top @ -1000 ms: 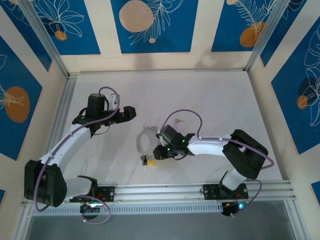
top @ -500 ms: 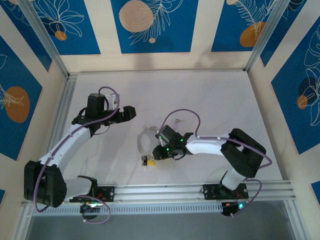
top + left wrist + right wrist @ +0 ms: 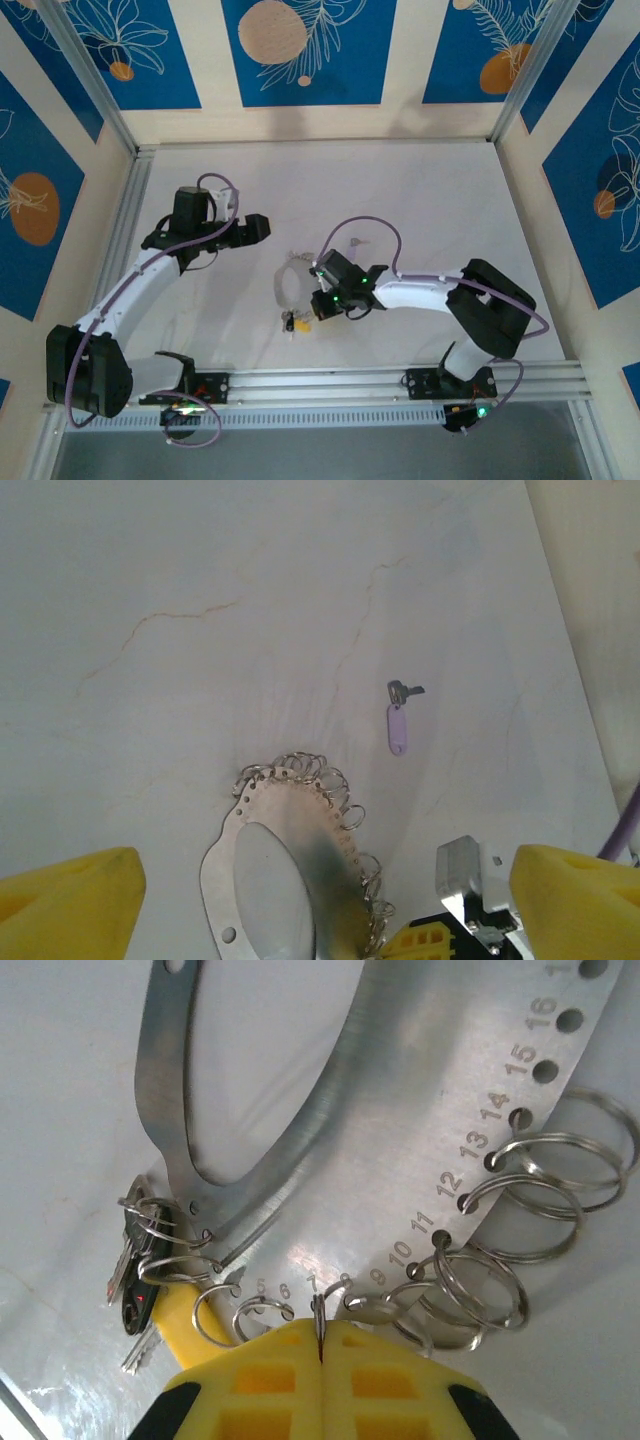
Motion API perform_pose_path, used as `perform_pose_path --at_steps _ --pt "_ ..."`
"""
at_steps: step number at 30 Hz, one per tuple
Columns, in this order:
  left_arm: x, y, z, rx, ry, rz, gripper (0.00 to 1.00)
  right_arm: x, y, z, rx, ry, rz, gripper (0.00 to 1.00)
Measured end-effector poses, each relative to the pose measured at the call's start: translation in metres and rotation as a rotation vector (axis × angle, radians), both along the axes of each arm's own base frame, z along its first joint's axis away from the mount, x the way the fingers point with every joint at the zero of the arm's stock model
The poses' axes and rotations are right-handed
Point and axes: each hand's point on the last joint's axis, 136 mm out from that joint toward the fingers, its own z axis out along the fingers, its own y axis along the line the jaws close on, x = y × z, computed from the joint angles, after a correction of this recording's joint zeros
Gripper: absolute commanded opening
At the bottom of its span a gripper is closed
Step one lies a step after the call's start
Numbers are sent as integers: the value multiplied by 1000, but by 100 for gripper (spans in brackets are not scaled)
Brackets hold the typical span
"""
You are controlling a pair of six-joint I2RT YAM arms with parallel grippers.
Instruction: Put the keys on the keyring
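The right gripper (image 3: 320, 1338) is shut tight. Its yellow fingers (image 3: 260, 1375) pinch a little ring (image 3: 318, 1312) that hangs from hole 7 of the keyring (image 3: 400, 1160). The keyring is a flat, shiny, curved metal plate with numbered holes. It lies on the white table (image 3: 60, 1080) right in front of this gripper. More little rings hang along its edge on both sides of the fingers. To the left of the fingers a bunch of keys (image 3: 135, 1260) hangs with a yellow tag (image 3: 185, 1310).

The left gripper (image 3: 258, 227) is wide open and holds nothing. The keyring lies on the table in front of it, seen between its two yellow fingertips (image 3: 65, 905). Farther ahead, well apart from the keyring, a tiny lilac key (image 3: 397, 725) lies alone on the table.
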Motion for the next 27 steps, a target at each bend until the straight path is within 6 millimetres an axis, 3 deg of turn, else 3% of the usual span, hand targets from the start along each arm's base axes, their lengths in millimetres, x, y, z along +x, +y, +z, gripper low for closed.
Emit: perform_pose_path --at_steps 4,8,10,16,21,27 --pt "-1 -1 6 7 -18 -23 78 1 0 29 49 -100 67 0" --pt "-9 -9 22 -26 -59 -87 62 6 0 80 158 -228 136 0" --pt "-15 -16 36 -62 -98 -136 50 10 -4 110 219 -282 160 0" --pt "-52 -51 97 -234 -264 -362 30 22 -1 201 403 -411 233 0" --pt "-83 -73 139 -357 -374 -532 26 23 8 265 606 -491 289 0" --pt "-94 -81 155 -422 -416 -596 27 22 19 296 767 -517 318 0"
